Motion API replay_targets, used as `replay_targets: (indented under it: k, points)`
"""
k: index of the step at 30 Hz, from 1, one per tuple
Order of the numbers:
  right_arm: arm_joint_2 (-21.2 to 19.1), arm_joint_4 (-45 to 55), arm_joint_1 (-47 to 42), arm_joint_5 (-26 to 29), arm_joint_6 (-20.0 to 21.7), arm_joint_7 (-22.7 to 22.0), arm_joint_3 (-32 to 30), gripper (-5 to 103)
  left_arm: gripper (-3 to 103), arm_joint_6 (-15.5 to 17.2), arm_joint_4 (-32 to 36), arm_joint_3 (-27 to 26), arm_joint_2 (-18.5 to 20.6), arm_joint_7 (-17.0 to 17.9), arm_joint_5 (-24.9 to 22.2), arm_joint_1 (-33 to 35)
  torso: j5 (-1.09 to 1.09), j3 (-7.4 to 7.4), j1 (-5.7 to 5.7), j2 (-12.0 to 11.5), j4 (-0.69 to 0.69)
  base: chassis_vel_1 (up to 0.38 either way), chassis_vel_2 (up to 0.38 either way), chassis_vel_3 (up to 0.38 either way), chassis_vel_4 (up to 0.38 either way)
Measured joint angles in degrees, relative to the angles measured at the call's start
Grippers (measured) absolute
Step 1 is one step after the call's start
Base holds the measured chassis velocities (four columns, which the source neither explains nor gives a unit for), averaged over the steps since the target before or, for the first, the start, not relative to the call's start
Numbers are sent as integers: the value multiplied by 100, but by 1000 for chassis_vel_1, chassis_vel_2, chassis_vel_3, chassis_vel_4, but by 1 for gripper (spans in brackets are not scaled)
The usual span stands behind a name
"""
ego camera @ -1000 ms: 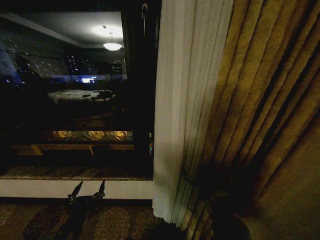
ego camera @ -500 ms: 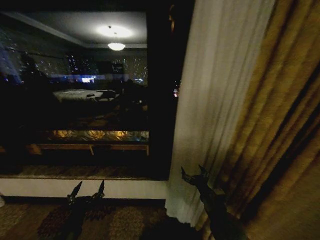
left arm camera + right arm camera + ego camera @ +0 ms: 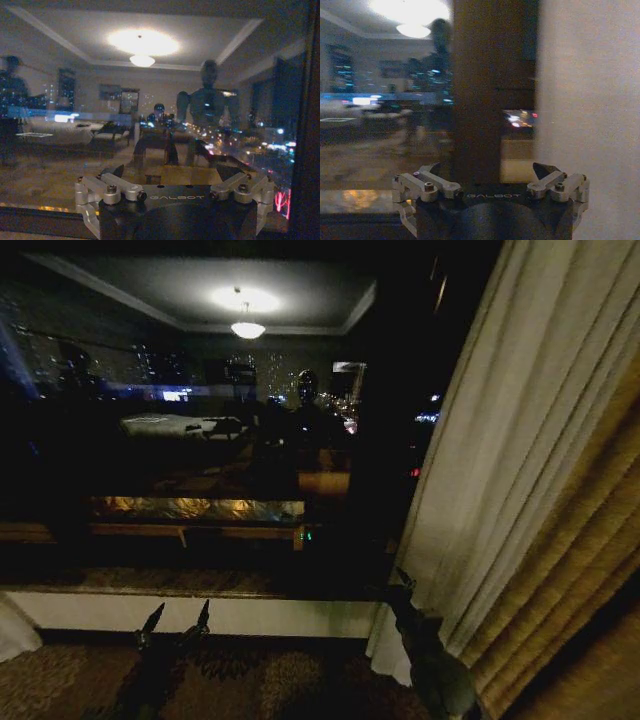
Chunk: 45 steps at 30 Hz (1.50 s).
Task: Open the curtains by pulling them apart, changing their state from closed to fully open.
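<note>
Window (image 3: 200,440): fills the left and middle of the head view, above the sill (image 3: 190,615).
Curtains (image 3: 510,440): right of the window, hanging to the floor.
Thick drape (image 3: 590,570): right of the curtains, touching them.
Left gripper (image 3: 177,620): low, before the sill.
Right gripper (image 3: 397,586): just beside the curtains' inner edge, at about sill height.

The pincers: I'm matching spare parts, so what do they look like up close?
Both match. The left pincer and right pincer each have a black rounded body lettered GALBOT, silver metal linkages with dark screws on either side, and dark pointed fingertips. In the head view the arms look dark.
</note>
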<state>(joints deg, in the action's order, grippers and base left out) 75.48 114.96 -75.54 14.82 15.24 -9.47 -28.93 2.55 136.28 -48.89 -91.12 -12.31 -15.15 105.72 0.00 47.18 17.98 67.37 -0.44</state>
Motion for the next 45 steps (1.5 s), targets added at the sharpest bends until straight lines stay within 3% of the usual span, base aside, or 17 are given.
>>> replay_targets:
  k: [3, 8, 12, 24, 42, 43, 45]
  points:
    - [-60, -300, 210, 133, 51, -230, -174, 100, 100, -1, 29, 13, -5, -5, 6, 25, 9, 1, 0, -2, -2, -30, -28, 24, 44]
    - [-128, -617, 548, 321, 118, -462, -260, 100, 100, -5, 54, 30, -6, -5, 18, 60, 4, 1, 0, -1, 0, -33, -41, 47, 52]
    - [-167, -848, 892, 410, 128, -489, -271, 100, 100, -11, 79, 39, -4, -5, 28, 98, -3, 1, 0, -1, 2, 0, 0, 0, 0]
    - [-235, -1597, 1868, 473, 133, -462, -159, 100, 100, -33, 117, 32, -5, -5, 38, 152, 1, 1, 0, -1, 1, 0, 0, 0, 0]
    - [-239, -2875, 2760, -116, -155, -497, -96, 102, 100, -60, 38, 28, -3, -3, 46, 117, 2, 1, 0, -1, 0, 0, 0, 0, 0]
    - [-245, -2876, 2762, -121, -206, -508, -97, 92, 100, -67, 38, 23, -3, -3, 43, 124, 1, 1, 0, -1, 1, 0, 0, 0, 0]
    - [-254, -2859, 2746, -122, -232, -508, -96, 87, 100, -76, 38, 21, -3, -3, 40, 127, 1, 0, 0, -1, 1, 0, 0, 0, 0]
